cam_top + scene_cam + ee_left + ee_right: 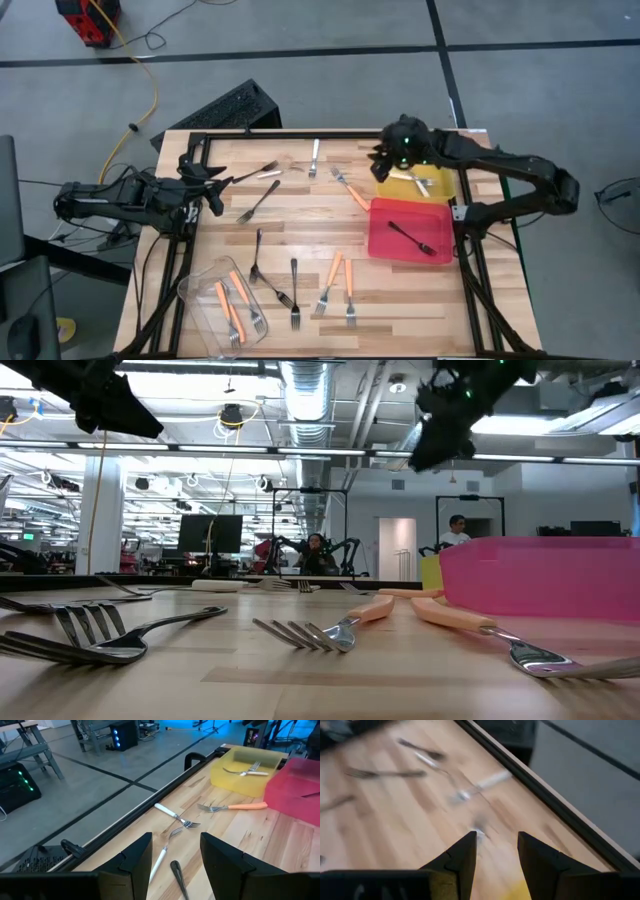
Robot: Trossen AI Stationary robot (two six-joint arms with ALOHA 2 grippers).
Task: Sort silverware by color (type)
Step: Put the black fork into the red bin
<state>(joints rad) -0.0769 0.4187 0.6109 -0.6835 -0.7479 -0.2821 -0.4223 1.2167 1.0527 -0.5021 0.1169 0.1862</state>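
Fingers of both grippers spread, empty; yellow tray [440, 187], red tray [385, 245] and tub [200, 300] hold few forks, most forks [295, 290] unsorted

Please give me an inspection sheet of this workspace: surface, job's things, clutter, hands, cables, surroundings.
Surface: wooden table, black frame round it.
Job's things: yellow tray holds white forks; red tray holds one black fork; clear tub holds orange forks; other forks of all three kinds lie loose on the table.
Clutter: nothing seen.
Hands: left hand at the table's left edge, open, empty; right hand by the yellow tray, open, empty.
Cables: yellow cable on the floor.
Surroundings: red box and black box on the floor; people far behind.
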